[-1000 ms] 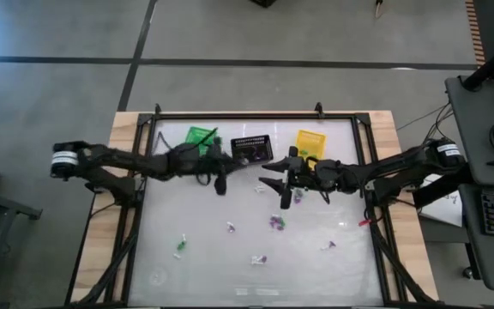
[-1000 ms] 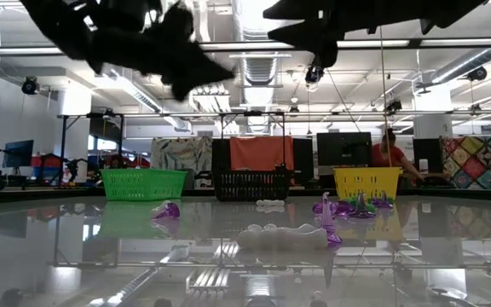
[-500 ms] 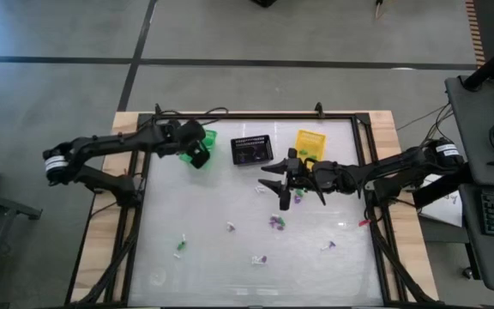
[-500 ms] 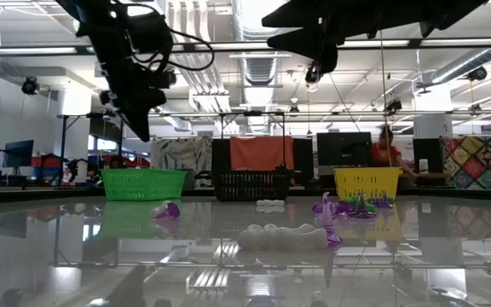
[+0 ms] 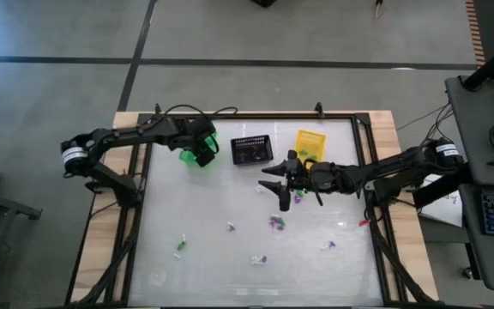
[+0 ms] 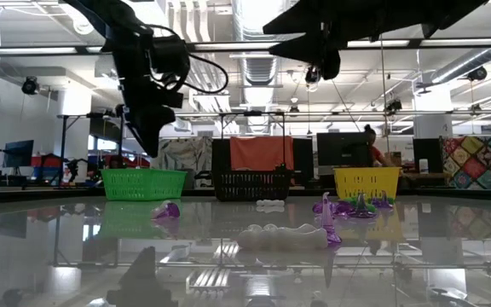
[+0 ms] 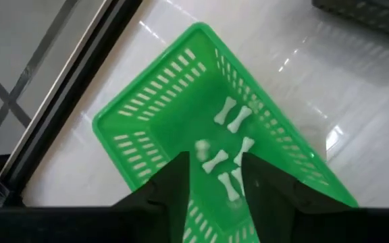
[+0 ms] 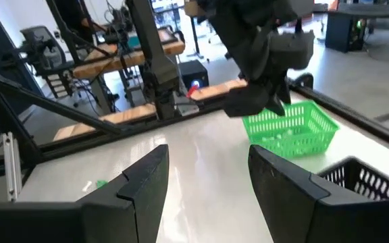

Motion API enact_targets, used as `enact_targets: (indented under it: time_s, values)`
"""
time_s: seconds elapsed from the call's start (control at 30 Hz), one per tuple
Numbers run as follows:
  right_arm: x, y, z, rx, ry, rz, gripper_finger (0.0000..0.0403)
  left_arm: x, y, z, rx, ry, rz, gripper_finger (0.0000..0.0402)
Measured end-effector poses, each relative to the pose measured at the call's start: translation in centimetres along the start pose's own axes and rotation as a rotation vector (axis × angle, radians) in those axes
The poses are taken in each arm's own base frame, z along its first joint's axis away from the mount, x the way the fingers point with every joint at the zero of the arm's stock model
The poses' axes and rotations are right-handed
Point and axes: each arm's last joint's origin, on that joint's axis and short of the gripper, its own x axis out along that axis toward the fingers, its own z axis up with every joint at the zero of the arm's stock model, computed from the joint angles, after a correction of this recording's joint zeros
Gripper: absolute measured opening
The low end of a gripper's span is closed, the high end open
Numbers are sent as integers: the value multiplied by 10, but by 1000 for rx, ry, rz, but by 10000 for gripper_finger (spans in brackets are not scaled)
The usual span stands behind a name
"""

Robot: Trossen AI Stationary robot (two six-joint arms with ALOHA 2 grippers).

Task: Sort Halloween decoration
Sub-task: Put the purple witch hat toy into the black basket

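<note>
Left wrist view: left gripper (image 7: pixel 211 177) over green basket (image 7: pixel 181 115), fingers parted, empty.
White trinkets (image 7: pixel 231 145) lie in the basket, near the table's (image 5: pixel 204 245) far-left corner; right gripper (image 5: pixel 284 194) spread wide, mid-table.

We see three baskets (image 5: pixel 251 150) in a row along the surface's (image 5: pixel 187 206) twelve o'clock edge. The left gripper (image 5: pixel 202 154) hangs over the nine o'clock basket (image 7: pixel 181 128), which holds several trinkets (image 7: pixel 231 118). The right gripper (image 5: pixel 280 184) hovers near centre; loose trinkets (image 5: pixel 275 223) lie scattered toward six o'clock.
</note>
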Motion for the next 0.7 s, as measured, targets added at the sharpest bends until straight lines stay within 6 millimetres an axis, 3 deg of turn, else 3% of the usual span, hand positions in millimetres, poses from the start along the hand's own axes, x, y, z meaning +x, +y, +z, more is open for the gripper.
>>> enact_targets:
  time_s: [0.17,0.33,0.7]
  values:
    - [0,-2,-6,35,57,-18,196,-4,1,0,-4,-11,0,149]
    - [-1,-5,-16,36,160,-50,196,-21,-2,-2,-32,-80,-19,153]
    - [-14,-15,-45,394,545,-215,180,-74,-48,-16,46,-484,-210,153]
